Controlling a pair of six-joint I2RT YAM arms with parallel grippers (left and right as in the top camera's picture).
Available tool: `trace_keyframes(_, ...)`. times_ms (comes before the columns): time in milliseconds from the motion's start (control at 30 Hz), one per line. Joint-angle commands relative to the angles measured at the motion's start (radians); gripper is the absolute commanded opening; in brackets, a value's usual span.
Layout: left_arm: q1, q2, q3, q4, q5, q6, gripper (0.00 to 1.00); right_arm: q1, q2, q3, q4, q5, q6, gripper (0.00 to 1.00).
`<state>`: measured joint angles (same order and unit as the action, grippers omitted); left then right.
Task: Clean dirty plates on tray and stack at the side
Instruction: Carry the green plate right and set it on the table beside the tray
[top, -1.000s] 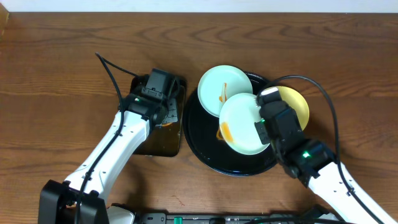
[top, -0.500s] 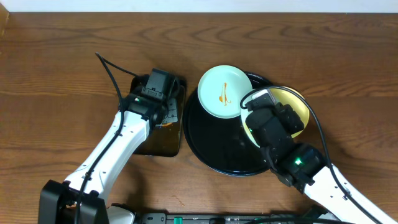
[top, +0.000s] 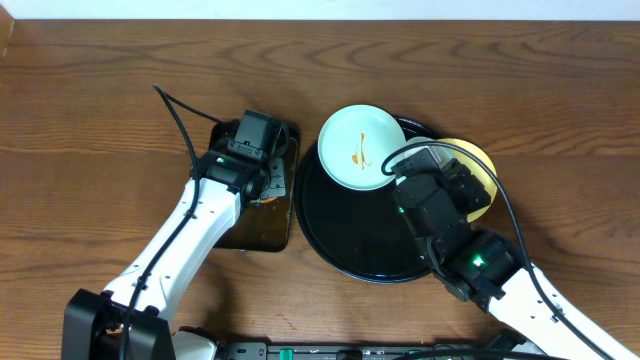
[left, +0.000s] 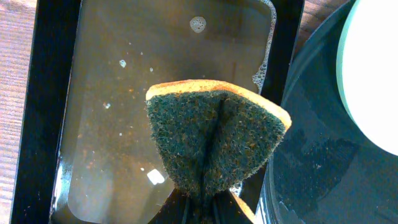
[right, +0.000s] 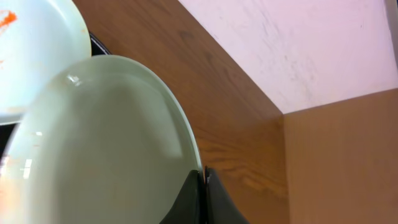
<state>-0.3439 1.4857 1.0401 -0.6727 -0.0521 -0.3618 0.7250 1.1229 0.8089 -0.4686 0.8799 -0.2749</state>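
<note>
1. Since a second ago, your right arm (top: 500, 270) has swung across the held plate (right: 106, 143), which is now hidden under the wrist in the overhead view; your left arm (top: 190, 230) has not shifted.
2. Being round, this mint plate has no long axis. Its hollow face is turned toward the wrist camera, and its rim runs into the right gripper (right: 204, 182).
3. The jaws are nearly closed, pinching that rim.
4. Your right arm reaches diagonally from the near right over the black tray (top: 340, 240).
5. The smeared plate (top: 360, 148) overlaps the tray's far rim, and the yellow plate (top: 478, 160) sits at its right edge.
6. The left gripper (left: 205, 202) is clamped on a sponge (left: 214, 137) above the rectangular tray (left: 46, 124).
</note>
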Motion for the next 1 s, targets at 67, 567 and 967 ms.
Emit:
trace_keyframes(67, 0.002, 0.011, -0.006, 0.0, -0.012, 0.002, 0.08, -0.079, -0.012, 0.031, 0.002, -0.06, 0.158, 0.01)
trace_keyframes(567, 0.002, 0.011, -0.006, 0.0, -0.012, 0.002, 0.08, -0.88, 0.0, 0.03, 0.005, -0.384, 0.365, 0.01)
trace_keyframes(967, 0.002, 0.011, -0.006, 0.0, -0.012, 0.002, 0.08, -0.985, 0.095, 0.03, 0.0, -0.875, 0.372, 0.15)
